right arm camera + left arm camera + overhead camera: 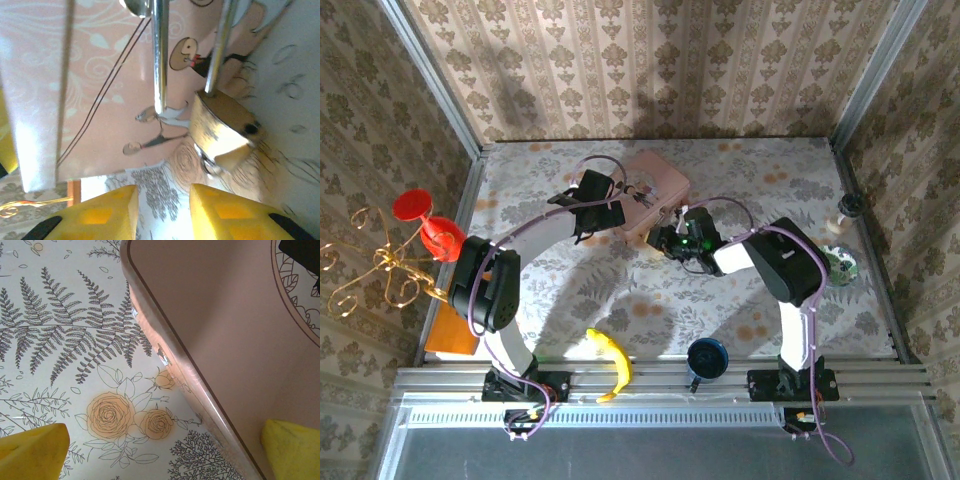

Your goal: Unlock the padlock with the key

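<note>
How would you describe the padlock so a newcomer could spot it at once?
Find the pink box on the far half of the table. The padlock lies by its picture-printed face, just ahead of the right gripper. It is a small brass block with a silver shackle, far smaller than the box and not the yellow banana at the near edge.

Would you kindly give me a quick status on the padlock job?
Left gripper open wide, astride the edge of the pink box. Right gripper open, empty, just short of the padlock. One shackle leg looks free. Path unobstructed.
</note>
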Robot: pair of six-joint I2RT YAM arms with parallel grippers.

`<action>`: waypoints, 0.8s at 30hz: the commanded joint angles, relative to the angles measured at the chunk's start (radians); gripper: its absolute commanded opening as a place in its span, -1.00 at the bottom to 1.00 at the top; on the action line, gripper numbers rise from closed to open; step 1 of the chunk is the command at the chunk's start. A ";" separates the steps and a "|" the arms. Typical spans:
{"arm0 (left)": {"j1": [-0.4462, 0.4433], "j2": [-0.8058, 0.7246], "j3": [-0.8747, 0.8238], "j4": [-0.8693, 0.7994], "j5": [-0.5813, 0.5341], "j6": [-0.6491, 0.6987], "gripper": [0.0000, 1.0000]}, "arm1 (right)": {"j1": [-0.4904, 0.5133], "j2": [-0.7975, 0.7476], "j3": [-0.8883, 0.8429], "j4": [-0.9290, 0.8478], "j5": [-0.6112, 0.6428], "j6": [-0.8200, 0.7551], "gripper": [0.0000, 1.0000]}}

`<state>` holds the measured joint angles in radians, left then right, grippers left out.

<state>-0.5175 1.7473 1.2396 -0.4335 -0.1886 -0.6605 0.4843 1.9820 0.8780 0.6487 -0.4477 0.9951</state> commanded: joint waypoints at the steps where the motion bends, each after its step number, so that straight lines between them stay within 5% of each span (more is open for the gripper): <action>1: -0.022 0.020 -0.005 -0.088 0.023 0.028 1.00 | -0.006 -0.114 -0.016 -0.166 0.065 -0.096 -0.34; 24: 0.018 0.095 0.105 -0.145 -0.008 0.115 1.00 | -0.043 -0.014 0.225 -0.534 0.153 -0.357 -0.03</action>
<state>-0.5095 1.7935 1.3334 -0.5282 -0.1978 -0.5797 0.4221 1.9377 1.0592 0.2150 -0.3534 0.7040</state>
